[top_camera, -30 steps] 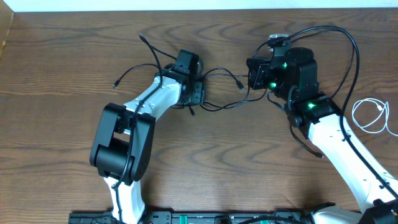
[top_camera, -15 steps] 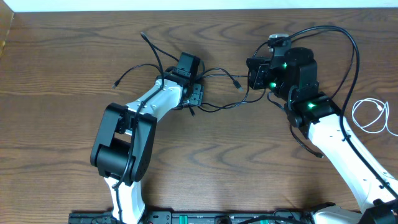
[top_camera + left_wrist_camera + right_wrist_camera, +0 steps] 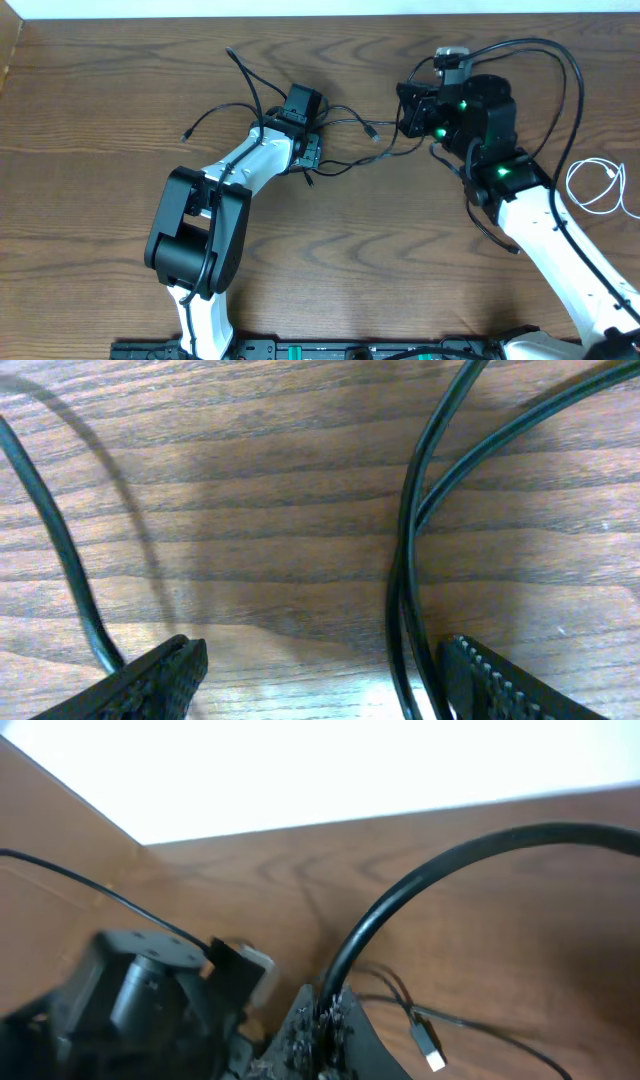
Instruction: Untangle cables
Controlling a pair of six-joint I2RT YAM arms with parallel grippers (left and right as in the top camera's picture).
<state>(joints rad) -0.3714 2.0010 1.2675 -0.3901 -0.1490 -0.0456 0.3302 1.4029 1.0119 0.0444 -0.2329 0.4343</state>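
The 2 thin black cables [image 3: 403, 570] lie knotted together on the brown wood-grain table [image 3: 100, 250], toward its far edge and between the 2 arms. Loose ends fan out toward the far left corner, and 1 strand with a silver plug [image 3: 372, 130] runs right. The short white cable [image 3: 570, 185] sits coiled by the right edge, well apart from the knot and already free.

The left gripper [image 3: 312, 152] is low over the tangle with its jaws wide. Its ribbed fingers [image 3: 150, 680] straddle a doubled black strand just beside the right pad, and a 3rd strand touches the left one. The right gripper [image 3: 408, 112] is pinched closed where a thin strand reaches it; whether that strand is actually clamped I cannot tell.

The main risk is closing the left jaws on both doubled strands at once, so that any pull would tighten the knot rather than loosen it. The right arm's own thick black cord [image 3: 450, 870] arches close by and could snag a loop.
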